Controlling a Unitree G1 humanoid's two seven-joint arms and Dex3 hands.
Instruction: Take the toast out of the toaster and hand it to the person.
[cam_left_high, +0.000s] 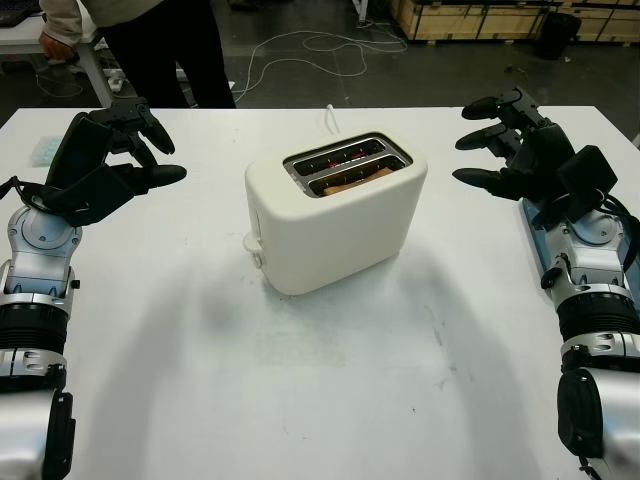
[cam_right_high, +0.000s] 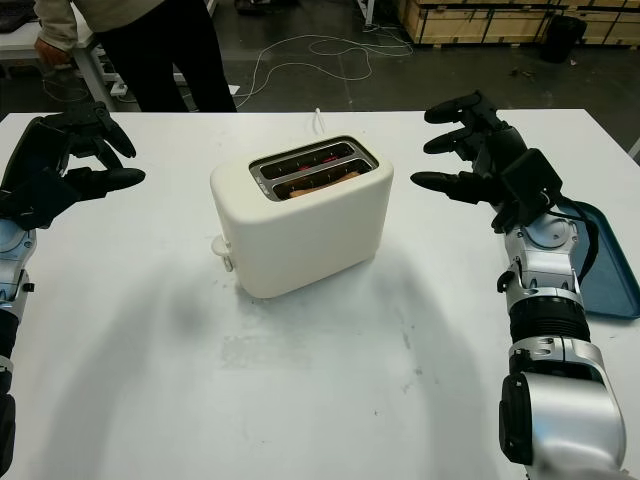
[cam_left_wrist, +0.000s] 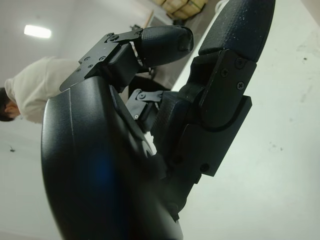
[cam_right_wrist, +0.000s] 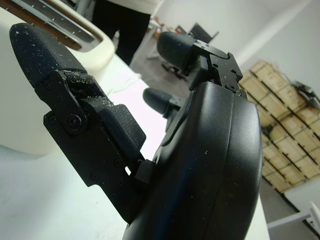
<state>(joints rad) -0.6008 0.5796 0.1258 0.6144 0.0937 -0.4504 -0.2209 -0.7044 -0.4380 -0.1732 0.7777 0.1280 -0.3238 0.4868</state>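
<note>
Left robot hand (cam_left_high: 120, 160) hovers over the worktop (cam_left_high: 330, 380) on the left side, nearly closed, holding nothing, well apart from the toaster (cam_left_high: 335, 215). Person (cam_left_high: 150, 40) stands at the far left edge behind the worktop, one hand (cam_left_high: 55, 45) on a side table. Cream two-slot toaster sits mid-worktop, slightly angled, lever knob (cam_left_high: 252, 247) on its near-left end, white cord (cam_left_high: 330, 118) trailing off the far side. Toast (cam_left_high: 355, 180) sits low in the nearer slot, brown top edge barely showing; far slot looks empty. Judgement: toast is light, stiff but brittle and crumbly, could be warm; pinch the exposed top edge gently between fingertips and lift straight up, too much squeeze could snap it. Right robot hand (cam_right_high: 470, 150) is raised right of the toaster, open, empty. Blue tray (cam_right_high: 605, 260) lies at the right worktop edge.
</note>
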